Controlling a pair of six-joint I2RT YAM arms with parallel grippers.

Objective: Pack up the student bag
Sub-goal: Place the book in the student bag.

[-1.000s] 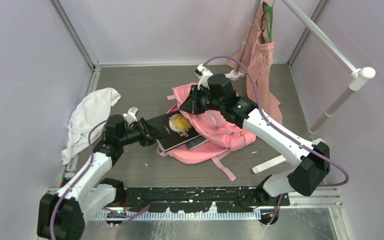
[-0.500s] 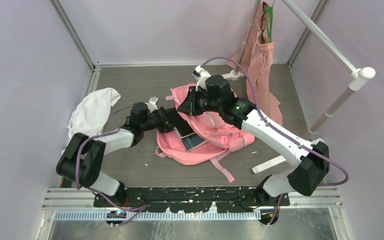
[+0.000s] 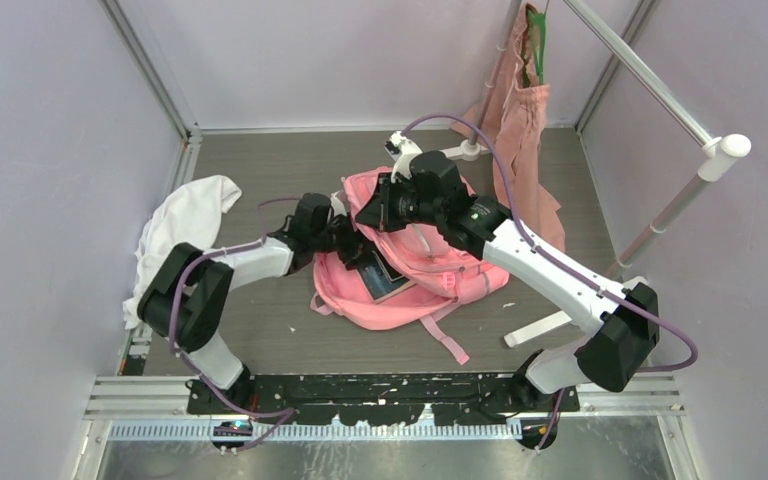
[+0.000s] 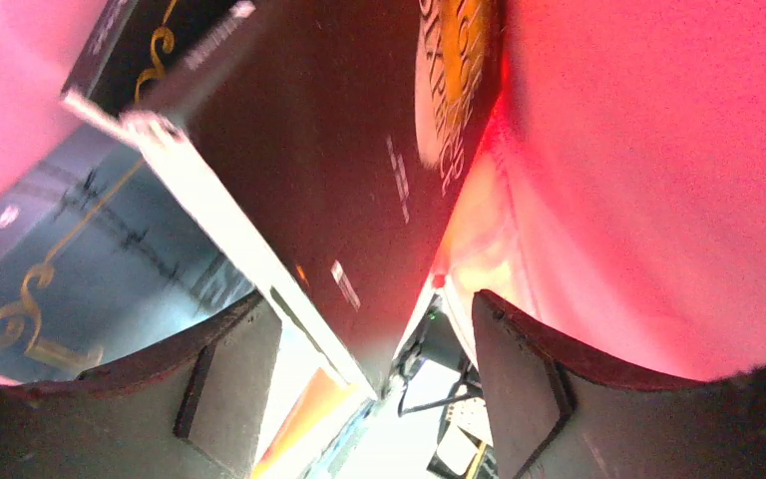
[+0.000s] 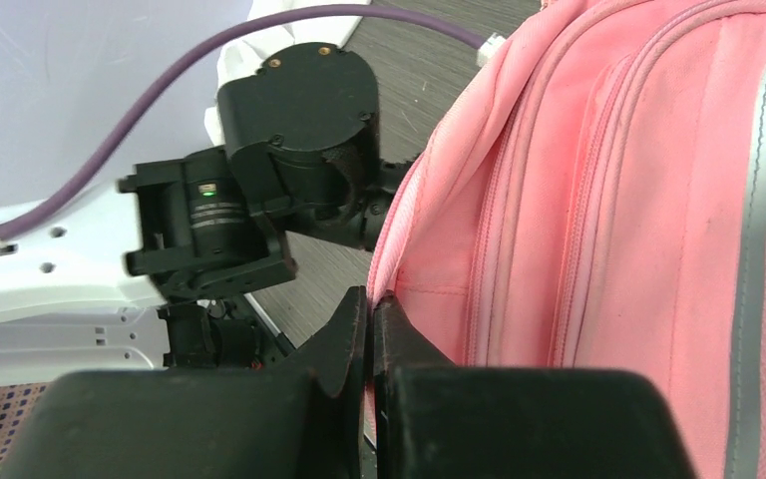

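The student bag (image 3: 428, 262) lies flat near the middle of the worktop (image 3: 260, 170), somewhat toward its far edge, its opening turned to the left edge and one pink strap (image 3: 452, 342) trailing toward the near edge. A black book (image 4: 339, 150) with gold lettering sits in the opening, and a blue book (image 4: 80, 269) lies under it; from above, only a corner of the books shows outside the pink fabric. The right claw (image 5: 369, 329) is pinched tight on the fabric rim of the opening, the cloth caught between its two fingers, and its arm crosses over the back part of the bag, hiding that stretch from the overhead camera. The left claw (image 3: 353, 240) is at the mouth of the bag, its fingers (image 4: 229, 384) spread wide with the near corner of the black book between them; whether they touch the book cannot be told. The left wrist camera shows the red-lit inside of the bag close against the book's cover, which the overhead view does not reach. The right wrist camera shows the zip lines and a grey trim strip on the bag's outer face, with the left arm's black wrist just beside the opening. A white cloth (image 3: 185, 235) is heaped at the left edge, well apart from the bag. At the far right corner a dusty-pink garment (image 3: 525, 120) hangs on a green hanger (image 3: 535, 45) from a white rail (image 3: 660, 90).
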